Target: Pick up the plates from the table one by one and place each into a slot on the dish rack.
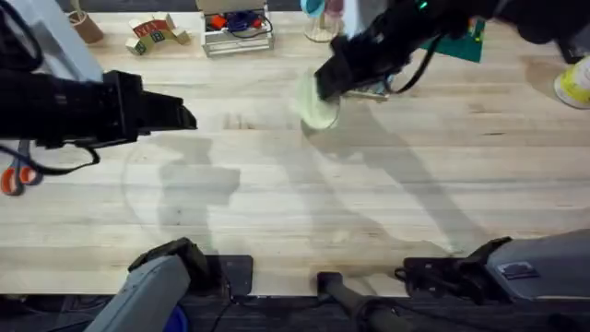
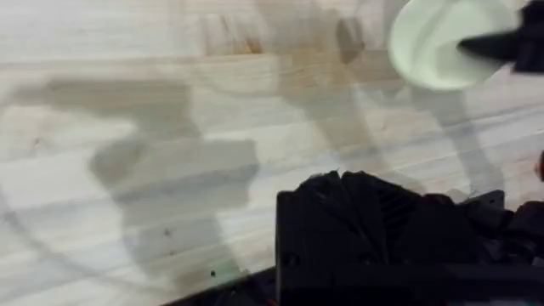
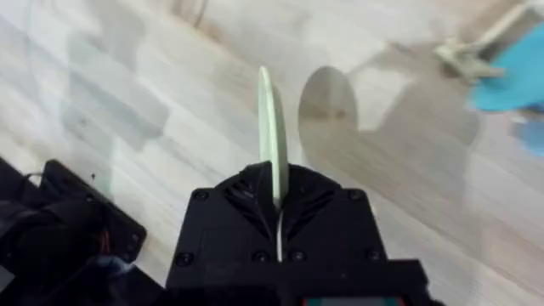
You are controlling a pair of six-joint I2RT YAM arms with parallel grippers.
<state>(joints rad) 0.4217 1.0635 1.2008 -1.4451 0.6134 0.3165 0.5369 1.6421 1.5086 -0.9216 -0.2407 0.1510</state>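
Note:
My right gripper [image 1: 329, 85] reaches in from the far right and is shut on the rim of a pale cream-yellow plate [image 1: 318, 106], held above the table [image 1: 369, 203]. In the right wrist view the plate [image 3: 272, 119] stands edge-on between the fingers of the gripper [image 3: 277, 200], its shadow on the wood beside it. A light blue plate [image 3: 510, 76] stands in the light-wood dish rack [image 3: 463, 55], also seen at the far edge [image 1: 322, 29]. My left gripper [image 1: 180, 117] hovers at the left, shut and holding nothing; its wrist view shows the cream plate [image 2: 438, 42] farther off.
A white wire basket [image 1: 237, 32] of coloured items and toy blocks [image 1: 152, 35] sit along the far edge. Orange-handled scissors [image 1: 14, 175] lie at the left edge, a yellow cup [image 1: 576, 83] at the right. A teal item [image 1: 461, 41] lies under the right arm.

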